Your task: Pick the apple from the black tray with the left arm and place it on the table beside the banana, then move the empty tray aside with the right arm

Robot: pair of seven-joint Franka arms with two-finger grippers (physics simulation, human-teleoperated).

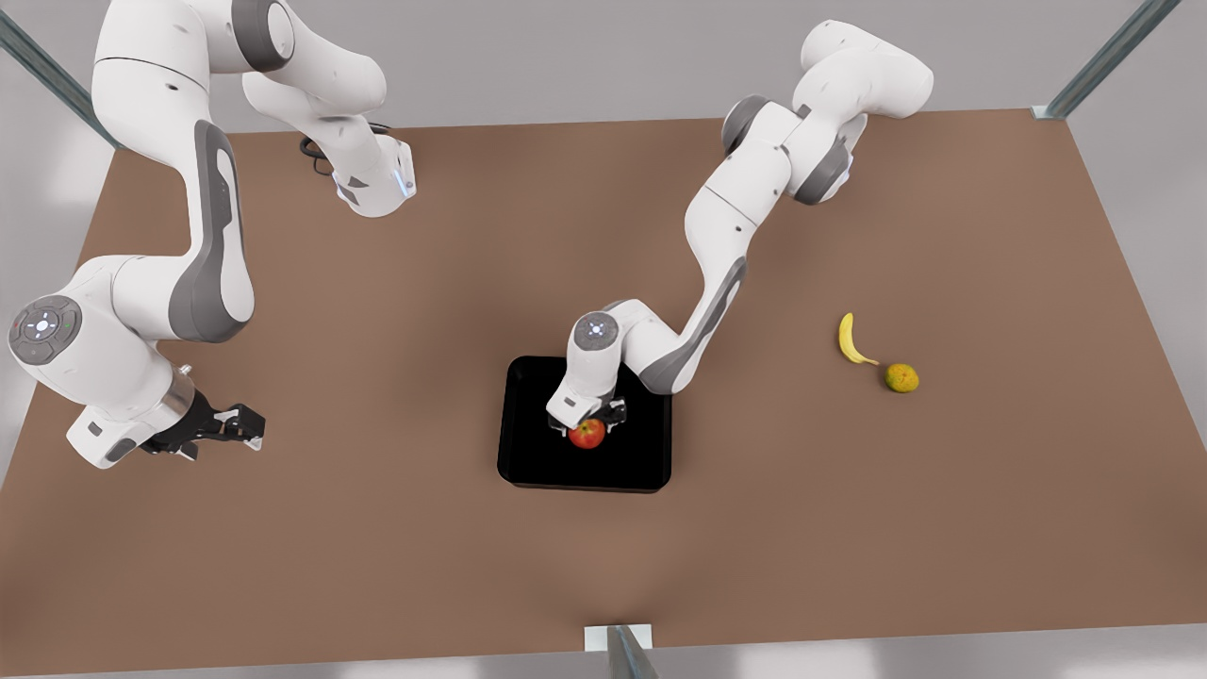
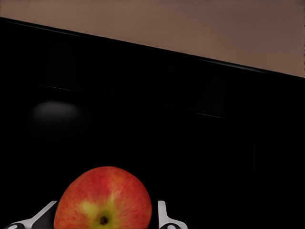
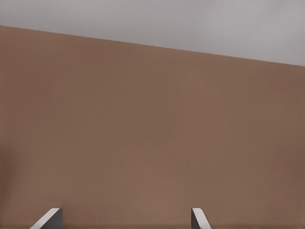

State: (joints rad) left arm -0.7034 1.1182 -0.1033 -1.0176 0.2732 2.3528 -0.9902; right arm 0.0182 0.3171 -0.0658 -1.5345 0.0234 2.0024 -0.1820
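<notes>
Fingers (image 2: 162,212) of the left arm's black two-finger gripper (image 1: 592,421) bracket the small round red-orange apple (image 1: 587,434), apparently just touching, on the glossy black rectangular tray (image 1: 528,443). An off-centre squeeze could roll it away. The right gripper (image 1: 247,424) waits, fingers apart, over the matte brown counter (image 1: 377,566), the yellow curved banana (image 1: 851,339) well apart.

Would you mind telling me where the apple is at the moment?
The apple sits on the black tray near the middle of the front view, between the fingers of the left claw; the left wrist view shows it too.
</notes>
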